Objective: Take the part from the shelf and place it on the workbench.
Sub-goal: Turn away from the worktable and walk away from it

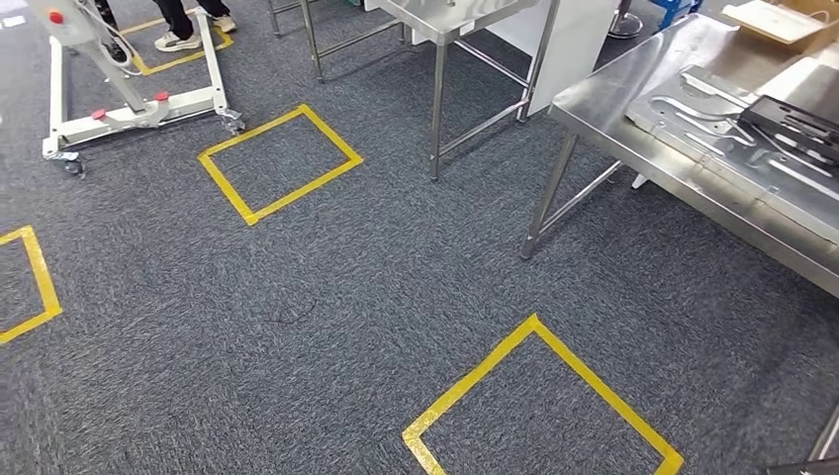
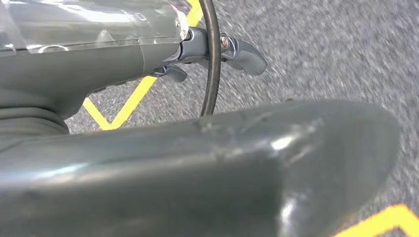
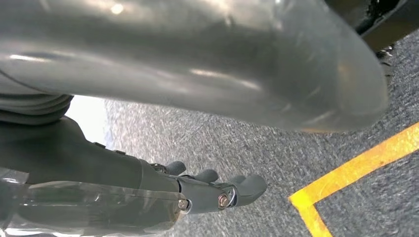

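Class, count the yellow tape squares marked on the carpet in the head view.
4: one whole at centre-left; one cut off at the left edge; one cut off at the bottom; one at the top under the white frame.

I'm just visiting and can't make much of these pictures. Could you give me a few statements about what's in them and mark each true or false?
1. The floor is grey carpet marked with yellow tape squares. True.
2. The right hand holds a metal part. False: its fingers are stretched out above the carpet with nothing in them.
3. A steel workbench stands at the right of the head view, with flat metal parts lying on it. True.
4. The left hand presses on the workbench. False: it hangs over the carpet, with a dark cable running past it.
5. A person's shoes show at the top left, near a white wheeled frame. True.
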